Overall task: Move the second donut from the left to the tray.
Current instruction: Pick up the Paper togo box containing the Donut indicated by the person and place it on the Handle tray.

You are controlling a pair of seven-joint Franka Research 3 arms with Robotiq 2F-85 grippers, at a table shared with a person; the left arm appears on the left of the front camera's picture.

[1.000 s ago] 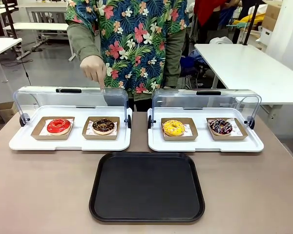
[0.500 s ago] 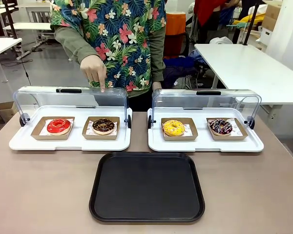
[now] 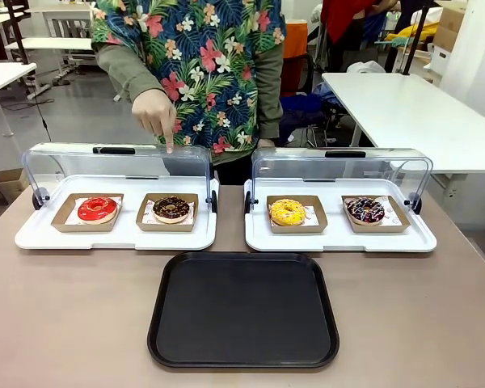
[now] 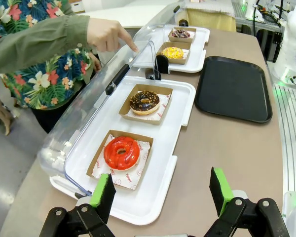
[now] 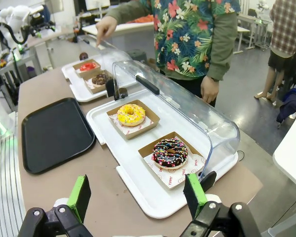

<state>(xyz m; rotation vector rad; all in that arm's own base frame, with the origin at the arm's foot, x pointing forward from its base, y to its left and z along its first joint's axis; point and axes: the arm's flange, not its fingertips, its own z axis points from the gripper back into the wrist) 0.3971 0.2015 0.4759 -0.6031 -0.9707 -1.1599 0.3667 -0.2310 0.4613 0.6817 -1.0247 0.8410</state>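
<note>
Four donuts sit in cardboard holders on two white trays along the far edge of the tabletop [image 3: 65, 323]. The one you want, the chocolate donut [image 3: 171, 208], lies flat in its holder [image 3: 142, 225] at the right end of the left white tray [image 3: 113, 238]. It is just beside the red donut [image 3: 97, 209], which takes that tray's left end. The clear lid [image 3: 65, 162] stands swung open behind both.

Across the table, the person's hand [image 3: 155, 113] hangs over the lid's far edge with the index finger pointing down, roughly in line with the chocolate donut and apart from it.

You will find the black tray [image 3: 243, 309] flat at the middle of the tabletop's near edge. It lies just in front of the gap between the two white trays and is apart from every donut. The right white tray [image 3: 339, 240] carries the yellow donut [image 3: 287, 212] at its left end and the sprinkled donut [image 3: 365, 210] at its right, its lid open too.

Your left gripper [image 4: 162, 192] has its fingers spread wide. In its wrist view it hangs over the left white tray's outer end, near the red donut, with the chocolate donut beyond. Your right gripper [image 5: 137, 193] is likewise spread wide. It hangs over the outer end of the right white tray, nearest the sprinkled donut.
</note>
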